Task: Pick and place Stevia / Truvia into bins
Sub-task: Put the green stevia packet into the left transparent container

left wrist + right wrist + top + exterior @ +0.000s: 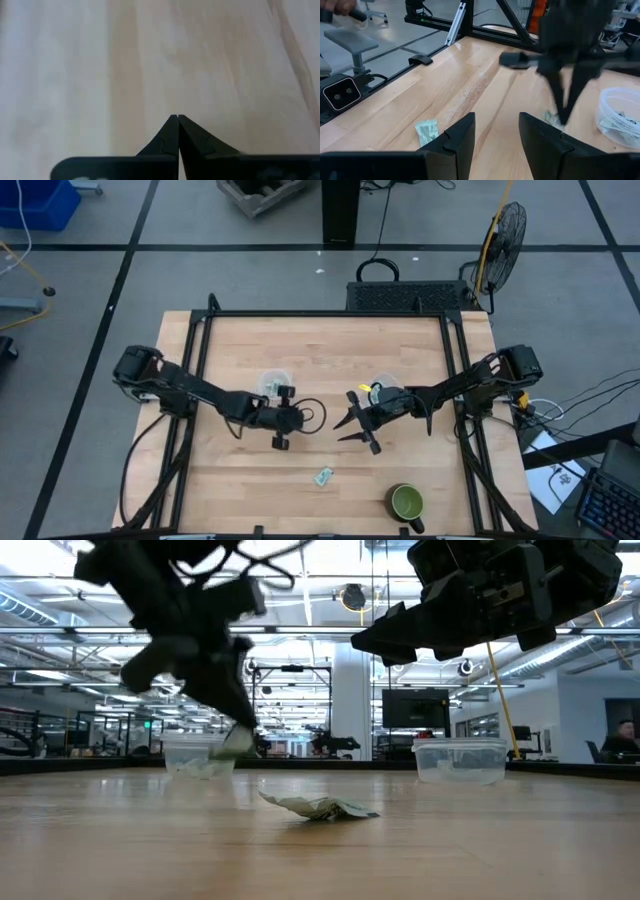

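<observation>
One crumpled green-and-white packet (322,476) (320,807) (426,132) lies flat on the wood near the table's front edge. The left clear cup (272,383) (198,757) (620,117) and the right clear cup (385,390) (460,760) stand mid-table with packets inside. My left gripper (280,442) (177,117) (238,735) points down beside the left cup, shut, with a small green-and-white packet at its tips. My right gripper (350,423) (497,135) (385,637) hovers open above the table, left of the right cup.
A green mug (407,502) stands at the near right corner. Black frame rails (190,380) run along both table sides and the far edge. Bare wood lies between the two grippers and around the loose packet.
</observation>
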